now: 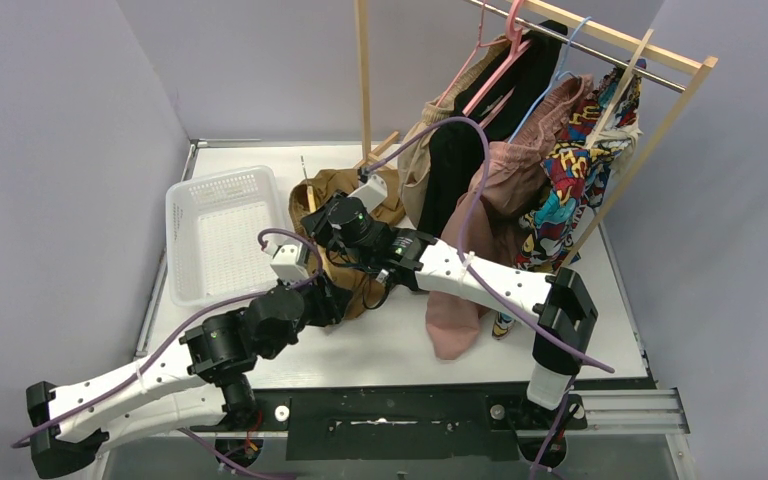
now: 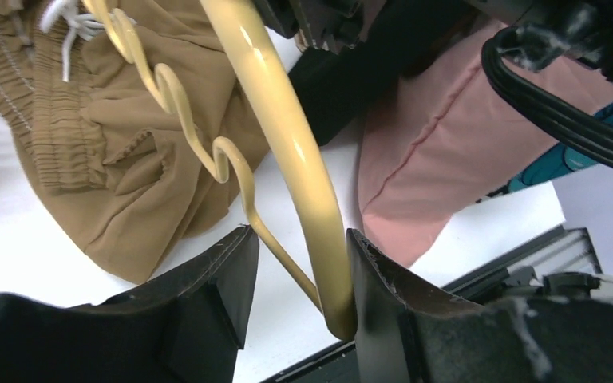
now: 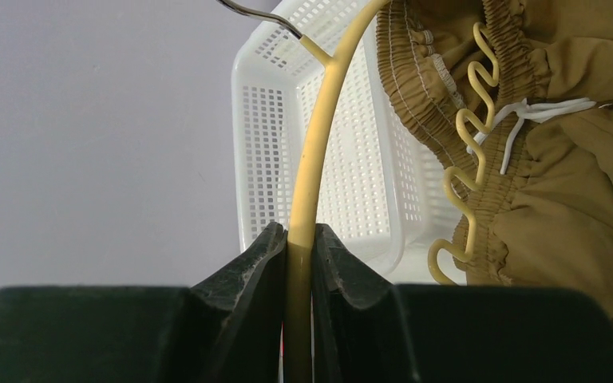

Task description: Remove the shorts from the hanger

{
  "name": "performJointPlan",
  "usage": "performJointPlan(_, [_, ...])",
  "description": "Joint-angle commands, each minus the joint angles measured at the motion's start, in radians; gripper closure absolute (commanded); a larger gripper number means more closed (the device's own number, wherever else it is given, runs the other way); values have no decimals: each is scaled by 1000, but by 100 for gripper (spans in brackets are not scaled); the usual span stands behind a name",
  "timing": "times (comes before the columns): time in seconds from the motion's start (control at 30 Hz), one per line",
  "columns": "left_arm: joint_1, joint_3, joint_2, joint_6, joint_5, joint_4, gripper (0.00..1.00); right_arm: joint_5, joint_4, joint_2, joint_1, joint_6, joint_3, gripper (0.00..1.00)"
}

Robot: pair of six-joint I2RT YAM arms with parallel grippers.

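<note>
Right tool (image 3: pixel 299 235) is clamped on the cream hanger (image 3: pixel 311 159) just below its hook. The left tool (image 2: pixel 301 234) stands open around the hanger's near arm. Olive-brown shorts (image 3: pixel 559 207) hang crumpled from the raised hanger, waistband along the wavy bar. That bar runs near to far between both tools, so I'd judge the shorts must come off sideways.

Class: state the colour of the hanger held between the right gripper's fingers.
Pale yellow; the hanger shows best in the right wrist view.
</note>
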Motion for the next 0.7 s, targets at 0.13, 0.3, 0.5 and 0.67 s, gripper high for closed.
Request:
performJointPlan(0.13, [-51,100,64,-28,-255,-65,47,107,37,-48,13,-18,34,100])
performJointPlan(0.3, [-51,109,43,-35,-311,-108,44,128,41,-60,18,-20,18,100])
performJointPlan(0.5, [-51,116,52,8,-310,-93,68,108,63,-69,19,-24,2,100])
performJointPlan(0.67, [-51,127,66,12,-323,-107,78,106,56,-72,22,-32,2,99])
